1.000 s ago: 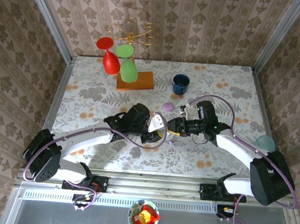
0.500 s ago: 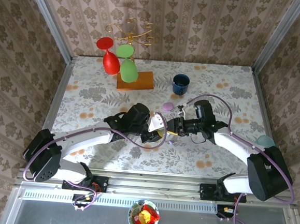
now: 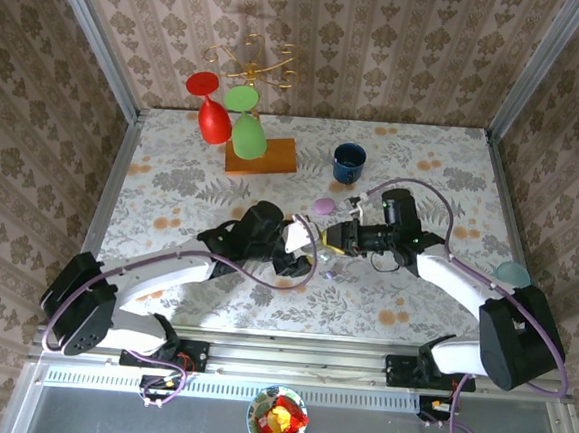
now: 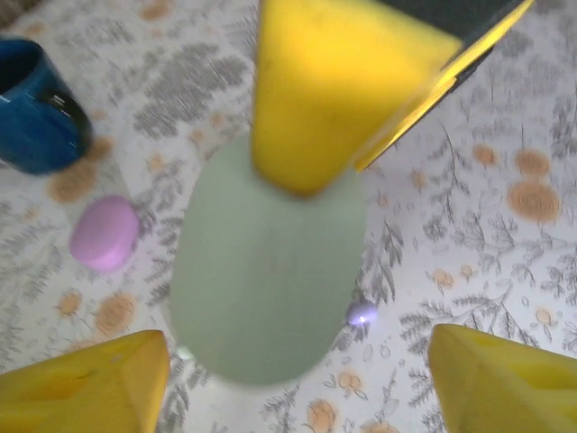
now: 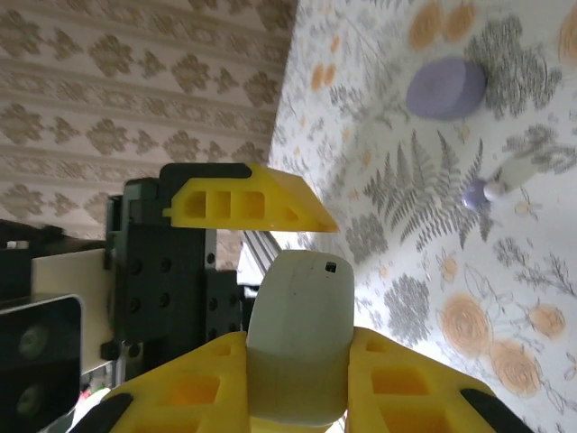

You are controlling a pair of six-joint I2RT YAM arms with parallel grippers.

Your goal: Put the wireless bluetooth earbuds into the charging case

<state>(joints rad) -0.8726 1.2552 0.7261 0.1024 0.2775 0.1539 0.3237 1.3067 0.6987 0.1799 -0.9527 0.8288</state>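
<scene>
The pale green charging case [image 4: 261, 289] has changed hands. The left pincer [image 4: 288, 383], closed on it a moment ago, now stands wide open, its fingers clear of both sides. The right pincer [image 5: 297, 347] has closed firmly on one end of the case and holds it above the surface [image 3: 169, 217]. A tiny lilac earbud [image 4: 362, 313] lies on the surface below the case, near the middle, rather toward the near edge. I judge the left pincer is now free to fetch it.
</scene>
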